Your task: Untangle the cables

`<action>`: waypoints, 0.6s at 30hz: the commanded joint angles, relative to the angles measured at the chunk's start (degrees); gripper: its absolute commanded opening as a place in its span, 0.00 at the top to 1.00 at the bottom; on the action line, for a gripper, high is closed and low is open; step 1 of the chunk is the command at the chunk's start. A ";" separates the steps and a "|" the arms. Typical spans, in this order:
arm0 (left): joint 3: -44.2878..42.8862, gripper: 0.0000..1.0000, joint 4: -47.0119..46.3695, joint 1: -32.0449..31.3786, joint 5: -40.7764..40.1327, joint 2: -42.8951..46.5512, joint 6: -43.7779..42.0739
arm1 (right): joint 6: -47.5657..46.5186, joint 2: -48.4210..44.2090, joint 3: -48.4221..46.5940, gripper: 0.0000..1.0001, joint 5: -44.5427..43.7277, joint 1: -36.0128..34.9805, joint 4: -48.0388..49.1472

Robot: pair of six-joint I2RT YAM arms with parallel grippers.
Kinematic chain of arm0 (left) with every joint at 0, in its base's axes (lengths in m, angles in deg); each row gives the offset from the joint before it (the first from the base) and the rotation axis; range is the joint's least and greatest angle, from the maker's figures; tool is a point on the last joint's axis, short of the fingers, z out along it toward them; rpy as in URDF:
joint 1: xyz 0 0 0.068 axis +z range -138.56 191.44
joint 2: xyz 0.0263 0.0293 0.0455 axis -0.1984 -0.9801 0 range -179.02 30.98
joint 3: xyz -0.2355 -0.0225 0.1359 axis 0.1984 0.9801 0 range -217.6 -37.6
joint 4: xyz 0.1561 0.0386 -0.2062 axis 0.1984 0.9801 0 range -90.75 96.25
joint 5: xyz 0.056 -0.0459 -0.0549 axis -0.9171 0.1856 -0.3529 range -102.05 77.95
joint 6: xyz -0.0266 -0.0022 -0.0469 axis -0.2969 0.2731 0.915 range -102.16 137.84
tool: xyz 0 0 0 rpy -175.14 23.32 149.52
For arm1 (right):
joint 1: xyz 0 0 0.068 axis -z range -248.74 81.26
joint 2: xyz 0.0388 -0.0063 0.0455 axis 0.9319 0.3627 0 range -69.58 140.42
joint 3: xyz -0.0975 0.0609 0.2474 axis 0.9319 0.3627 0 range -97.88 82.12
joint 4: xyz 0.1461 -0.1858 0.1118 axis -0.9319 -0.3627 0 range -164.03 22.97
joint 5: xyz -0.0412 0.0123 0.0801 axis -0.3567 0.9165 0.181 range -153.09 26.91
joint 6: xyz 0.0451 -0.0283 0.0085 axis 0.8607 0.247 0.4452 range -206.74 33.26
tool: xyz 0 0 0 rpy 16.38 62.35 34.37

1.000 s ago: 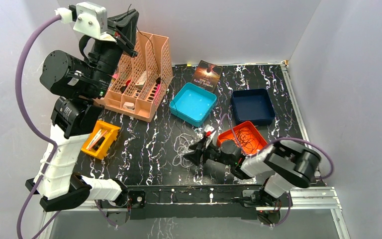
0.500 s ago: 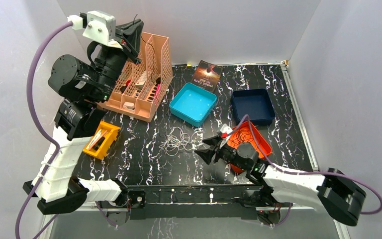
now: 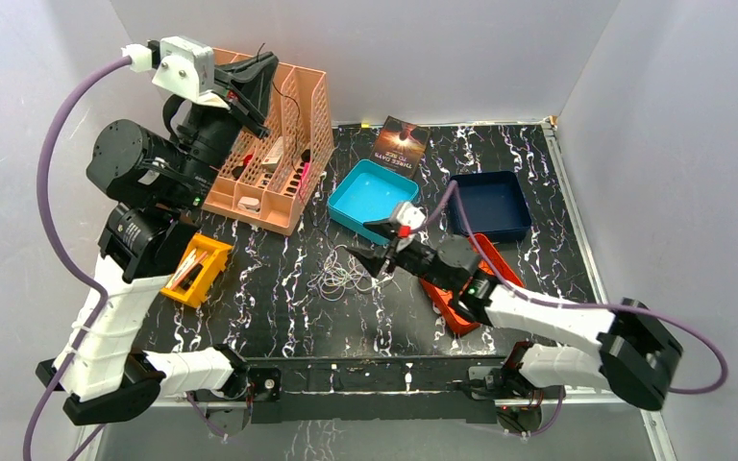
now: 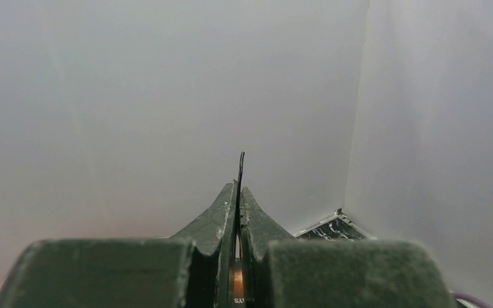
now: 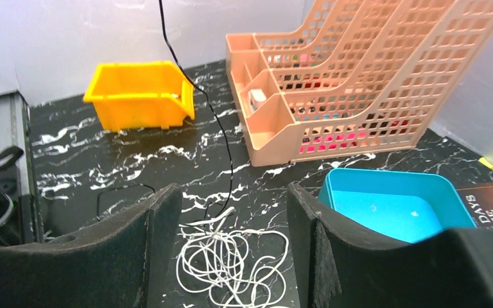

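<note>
A tangle of white cable lies on the black marbled table, in front of the teal tray. My right gripper hovers well above it and stands open. In the right wrist view the white loops lie between and beyond its pads. A thin black cable rises from the tangle and leaves the top of that view. My left gripper is raised high over the peach organizer, shut on the black cable, whose end pokes out past the fingertips.
A peach mesh organizer stands at back left, and a yellow bin sits near the left arm. Behind the tangle are a teal tray, a navy tray and a book. My right arm partly covers an orange tray.
My right arm has risen well up from the white tangle. The white loops have shifted slightly. The left gripper stays raised and shut on the black cable.
</note>
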 commanded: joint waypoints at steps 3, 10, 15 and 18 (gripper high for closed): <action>-0.84 1.00 -1.28 0.19 1.52 1.05 1.20 | -3.66 11.83 -6.98 0.32 8.32 1.43 7.82; -0.61 1.00 -1.21 0.19 1.70 1.42 1.45 | -1.85 19.45 -12.06 0.33 12.83 1.97 9.80; -0.65 1.00 -1.04 0.19 1.70 1.73 1.57 | -0.77 23.52 -14.18 0.34 14.11 2.20 10.80; -0.62 1.00 -0.84 0.19 1.70 2.03 1.71 | -0.24 26.29 -15.91 0.37 14.57 2.71 10.91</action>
